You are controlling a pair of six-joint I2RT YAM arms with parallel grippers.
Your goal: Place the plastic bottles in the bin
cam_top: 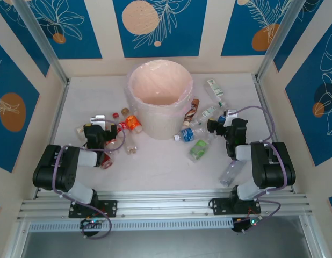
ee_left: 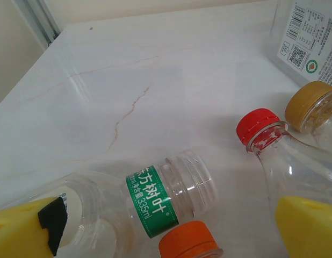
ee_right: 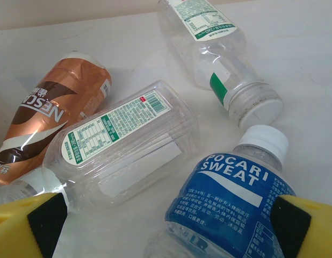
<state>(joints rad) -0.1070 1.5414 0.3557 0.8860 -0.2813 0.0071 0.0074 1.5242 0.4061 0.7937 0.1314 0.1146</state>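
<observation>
The bin [cam_top: 155, 122] stands mid-table. Plastic bottles [cam_top: 198, 148] lie on the table either side of it, and none is seen inside. No bottle is in hand yet: the left gripper [cam_top: 99, 130] and right gripper [cam_top: 218, 126] hang low over the bottles, jaws wide and empty. Next, each must close on one bottle. The bin's floor is partly hidden.

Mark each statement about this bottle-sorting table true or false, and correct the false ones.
1. The bin stands upright on the table. True.
2. Every bottle is already in the bin. False: bottles lie on the table on both sides of it.
3. The right claw stands open above a blue-labelled bottle. True.
4. The left claw is clamped shut on a bottle. False: it is open, gripping nothing.
5. A brown coffee bottle lies near the blue-labelled one. True.
</observation>
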